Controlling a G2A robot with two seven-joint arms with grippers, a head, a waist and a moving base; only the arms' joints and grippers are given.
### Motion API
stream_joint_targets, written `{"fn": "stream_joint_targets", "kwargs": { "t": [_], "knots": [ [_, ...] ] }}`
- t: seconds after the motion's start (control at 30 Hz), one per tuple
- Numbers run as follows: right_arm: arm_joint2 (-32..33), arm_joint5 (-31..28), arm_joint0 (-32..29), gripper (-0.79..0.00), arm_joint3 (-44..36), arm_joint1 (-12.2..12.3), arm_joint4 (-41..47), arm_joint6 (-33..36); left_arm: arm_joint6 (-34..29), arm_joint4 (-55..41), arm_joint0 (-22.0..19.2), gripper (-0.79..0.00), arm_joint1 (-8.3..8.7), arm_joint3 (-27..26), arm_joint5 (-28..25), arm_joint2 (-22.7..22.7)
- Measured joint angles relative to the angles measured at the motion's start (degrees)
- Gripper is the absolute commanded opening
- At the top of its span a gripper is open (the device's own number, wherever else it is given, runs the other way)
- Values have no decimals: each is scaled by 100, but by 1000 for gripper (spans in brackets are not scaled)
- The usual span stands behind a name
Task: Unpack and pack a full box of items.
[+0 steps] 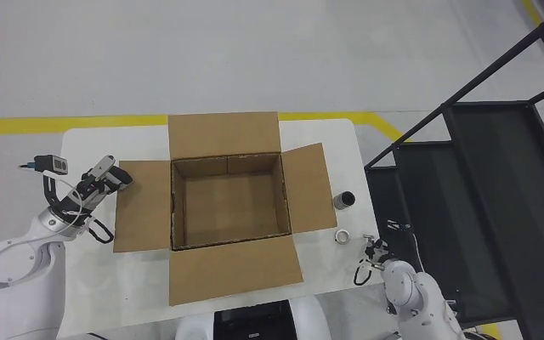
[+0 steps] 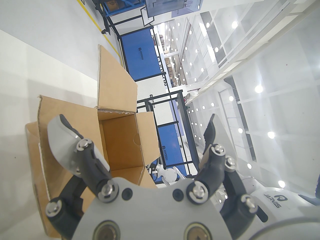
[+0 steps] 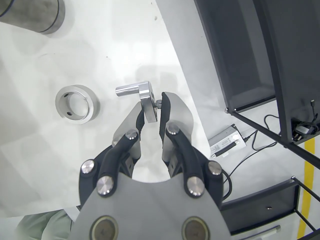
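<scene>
Cardboard box point(image 1: 229, 200), plain brown with all four flaps folded out, sits in the middle of the white table point(image 1: 85, 144). Its flaps reach pretty much from the far edge to the near edge. The top is wide open, so you look straight down at the brown floor inside.

Left gripper point(image 1: 115, 177) hangs over the left side of the table, just beside the tip of the box's left flap. It's pointed at the box, fingers spread wide with nothing between them.

Over by the right edge is the loose stuff. A dark grey metal cylinder point(image 1: 345, 201) stands upright just off the right flap. A short silver metal ring point(image 1: 342, 237) lies flat a bit closer to the near edge. They're apart from each other, and neither touches the box.

Right gripper point(image 3: 152, 106) is down by the near-right corner, right at the table's right edge. It's clamped on a small silver metal part point(image 3: 148, 96), a flat plate with a short round rod sticking out sideways. One pad sits against the plate and the other presses a little stud on its other face. The ring lies near that part, not touching. Can't tell if the part is resting on the table or lifted just off it.
</scene>
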Motion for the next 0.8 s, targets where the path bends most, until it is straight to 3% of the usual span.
{"fn": "stream_joint_targets", "kwargs": {
  "t": [0.23, 0.27, 0.3, 0.6, 0.8],
  "knots": [
    [-129, -75, 10, -785, 30, 10, 35, 193, 0, 0, 0, 0, 0, 0, 0, 0],
    [-147, -83, 31, -496, 53, 10, 84, 233, 0, 0, 0, 0, 0, 0, 0, 0],
    [-157, -109, 45, 0, 64, 12, 112, 261, 0, 0, 0, 0, 0, 0, 0, 0],
    [17, -203, -43, 0, -205, 41, 404, 260, 0, 0, 0, 0, 0, 0, 0, 0],
    [616, -455, -426, 0, -1062, 63, 1453, 411, 0, 0, 0, 0, 0, 0, 0, 0]
  ]
}}
